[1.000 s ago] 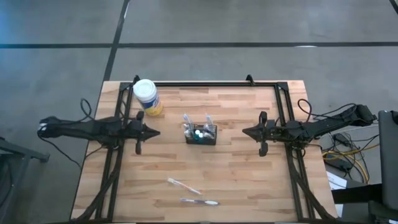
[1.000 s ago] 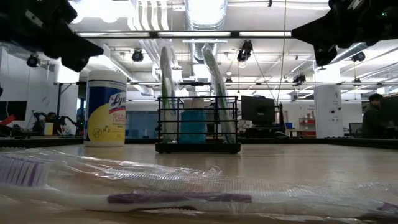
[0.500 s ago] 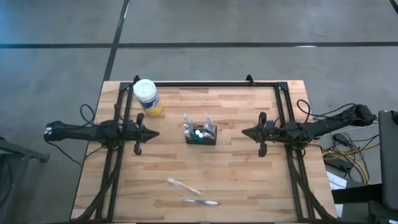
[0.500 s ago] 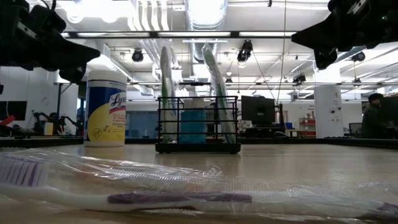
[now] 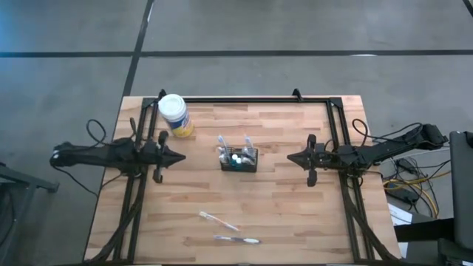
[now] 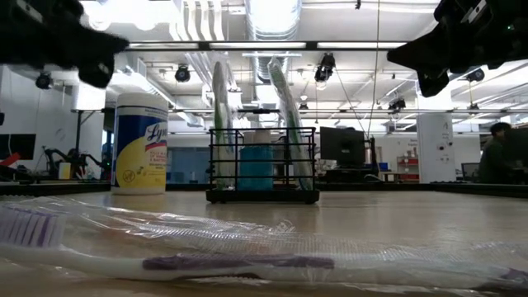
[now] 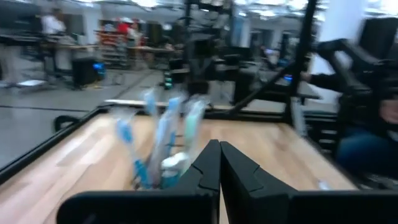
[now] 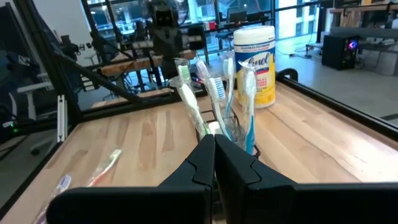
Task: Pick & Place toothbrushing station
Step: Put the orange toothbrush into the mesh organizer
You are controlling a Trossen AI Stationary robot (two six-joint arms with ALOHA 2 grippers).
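Status: the toothbrushing station (image 5: 239, 159) sits upright mid-table, between our two arms and touched by neither. It holds wrapped toothbrushes plus a teal item. Two more wrapped toothbrushes (image 5: 228, 230) lie loose on the near side of the table, well apart from the station. The wipes jar (image 5: 174, 115) stands at the far left.

Left gripper (image 5: 182, 157) hovers left of the station, fingers pressed together, nothing in them. Right gripper (image 5: 290, 157) hovers on the right side, tips also together and empty. Both point inward at the station.

Our read: either we haven't started the pick, or the station is already placed and we're parked. The pictures alone don't settle which. If the loose brushes belong in the station, that part is left.
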